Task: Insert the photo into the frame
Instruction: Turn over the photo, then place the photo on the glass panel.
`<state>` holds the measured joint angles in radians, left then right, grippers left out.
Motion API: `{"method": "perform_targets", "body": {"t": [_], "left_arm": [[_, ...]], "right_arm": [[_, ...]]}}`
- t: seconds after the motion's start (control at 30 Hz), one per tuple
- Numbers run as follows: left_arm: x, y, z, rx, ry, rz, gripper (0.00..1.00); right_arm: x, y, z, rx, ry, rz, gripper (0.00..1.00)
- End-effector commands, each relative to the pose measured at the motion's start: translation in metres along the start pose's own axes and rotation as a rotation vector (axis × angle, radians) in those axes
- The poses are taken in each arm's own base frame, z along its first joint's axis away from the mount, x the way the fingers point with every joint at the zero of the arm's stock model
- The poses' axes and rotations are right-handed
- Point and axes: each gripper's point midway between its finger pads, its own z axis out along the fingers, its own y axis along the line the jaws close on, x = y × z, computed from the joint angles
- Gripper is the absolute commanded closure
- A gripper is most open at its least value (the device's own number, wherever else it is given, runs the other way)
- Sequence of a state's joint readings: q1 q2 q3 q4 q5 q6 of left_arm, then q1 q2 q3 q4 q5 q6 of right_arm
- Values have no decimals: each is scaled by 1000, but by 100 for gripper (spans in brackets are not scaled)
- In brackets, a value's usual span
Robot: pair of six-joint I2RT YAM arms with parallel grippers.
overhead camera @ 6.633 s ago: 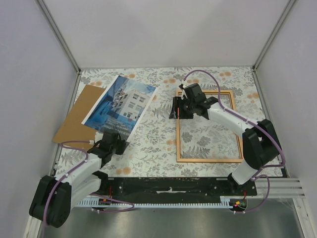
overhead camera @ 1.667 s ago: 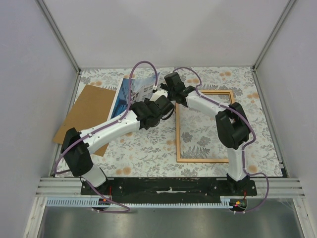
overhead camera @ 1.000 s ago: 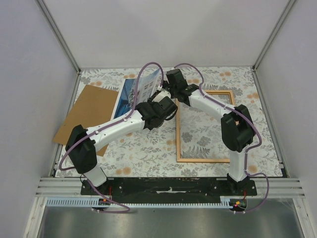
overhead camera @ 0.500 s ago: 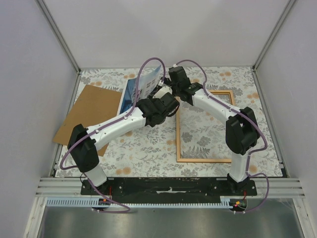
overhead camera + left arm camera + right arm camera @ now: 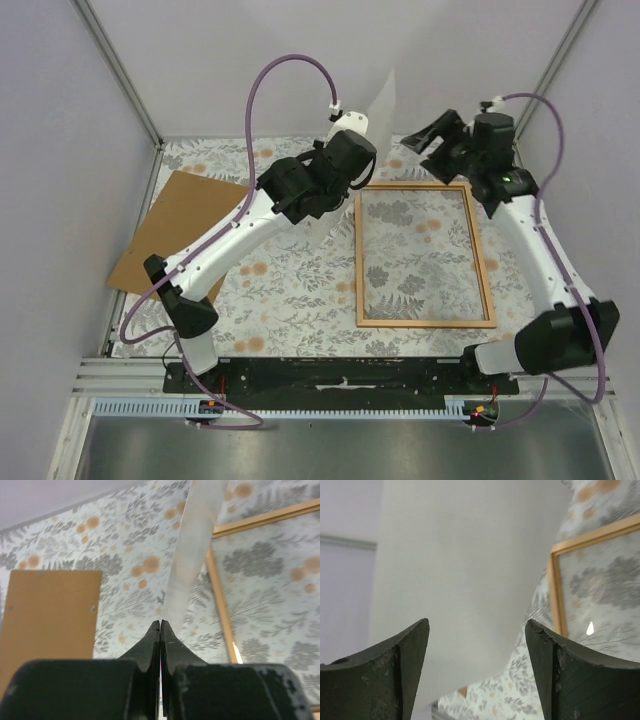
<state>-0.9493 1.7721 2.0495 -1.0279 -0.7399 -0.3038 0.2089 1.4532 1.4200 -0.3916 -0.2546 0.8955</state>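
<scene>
From my remote station I could read no text, label, brand or number on the photo (image 5: 192, 555), the frame (image 5: 358, 262) or the board (image 5: 170, 230).

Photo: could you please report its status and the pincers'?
Left pincer shut on photo, held aloft. Right pincer open, holding nothing. Frame flat, unfilled, nothing lying across it.

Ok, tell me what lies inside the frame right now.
Only the flowered table cover shows inside the frame. The photo is held up by the left gripper. Nothing covers its inside.
</scene>
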Motion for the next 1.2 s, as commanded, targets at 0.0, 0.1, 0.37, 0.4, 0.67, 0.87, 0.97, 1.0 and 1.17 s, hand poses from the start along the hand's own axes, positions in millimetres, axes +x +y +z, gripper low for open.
{"method": "perform_targets", "body": {"t": [0.0,0.1,0.37,0.4,0.67,0.87,0.97,1.0,1.17], "left_arm": [[-37,-39,-27,174,-60,-80,98],[-56,-68,-37,298,-75,-222,98],[-7,-85,-31,369,-1,-713,98],[9,-83,-27,358,17,-759,98],[124,-56,-10,290,112,-947,98],[152,-35,-4,232,128,-971,98],[156,-43,-2,254,141,-972,98],[155,-45,0,266,139,-983,98],[156,-51,3,305,111,-1016,98]], "right_arm": [[-34,-54,-48,158,-143,-54,15],[-51,-99,-71,251,-203,-30,14],[-59,-194,-94,467,-223,8,14],[-57,-203,-94,493,-215,9,13],[-37,-251,-83,590,-142,20,13],[-30,-276,-77,652,-118,28,13],[-31,-291,-79,691,-117,33,11],[-30,-295,-78,688,-112,38,11],[-28,-316,-74,649,-98,92,5]]}}
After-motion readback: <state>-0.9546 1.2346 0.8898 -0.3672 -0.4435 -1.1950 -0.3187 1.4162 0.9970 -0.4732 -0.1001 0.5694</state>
